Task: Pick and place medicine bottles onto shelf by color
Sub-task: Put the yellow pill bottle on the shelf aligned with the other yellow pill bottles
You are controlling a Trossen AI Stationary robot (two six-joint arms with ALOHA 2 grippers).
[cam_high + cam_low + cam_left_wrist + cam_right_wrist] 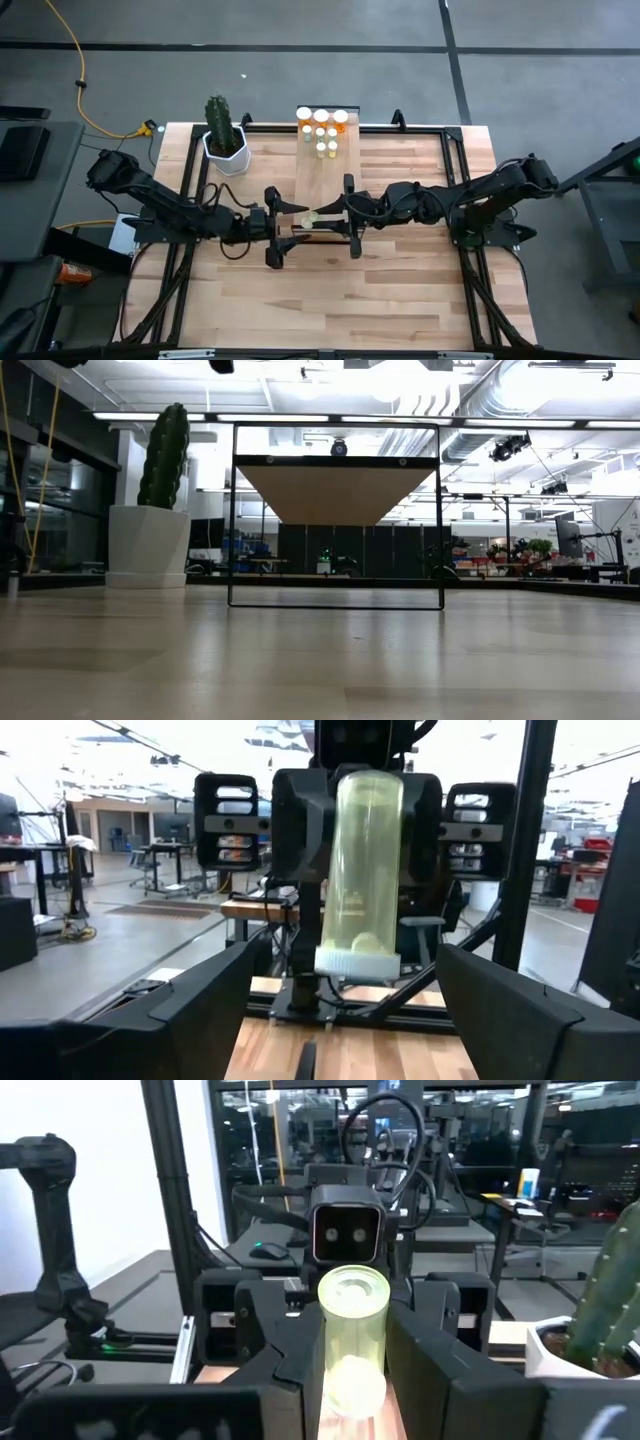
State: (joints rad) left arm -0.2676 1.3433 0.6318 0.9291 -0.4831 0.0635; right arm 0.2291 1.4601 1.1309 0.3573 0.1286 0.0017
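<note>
A pale green-yellow medicine bottle (pixel 310 218) with a white cap is held above the near end of the light-wood shelf (pixel 325 175). It stands upright with the cap down (pixel 357 963). My right gripper (pixel 352 1370) is shut on it, coming from the table's right (pixel 328 214). My left gripper (pixel 288 222) faces it from the left. Its fingers are wide open on either side of the bottle (pixel 350 1030) and stand apart from it. Orange bottles (pixel 321 116) and smaller pale green ones (pixel 321 140) stand on the shelf's far end. My right gripper pinches the bottle's clear body (pixel 352 1342) between its two fingers (pixel 290 1355). The fingers come level from the table's right. The bottle is upright and upside down, its clear base (pixel 353 1293) on top and its white cap hanging lowest, lifted clear of the shelf.
A cactus in a white pot (pixel 224 140) stands at the far left beside the shelf; it also shows in the low view (pixel 150 540). The shelf's dark frame (pixel 335 605) stands on the wooden tabletop (pixel 330 300). The near half of the table is bare wood.
</note>
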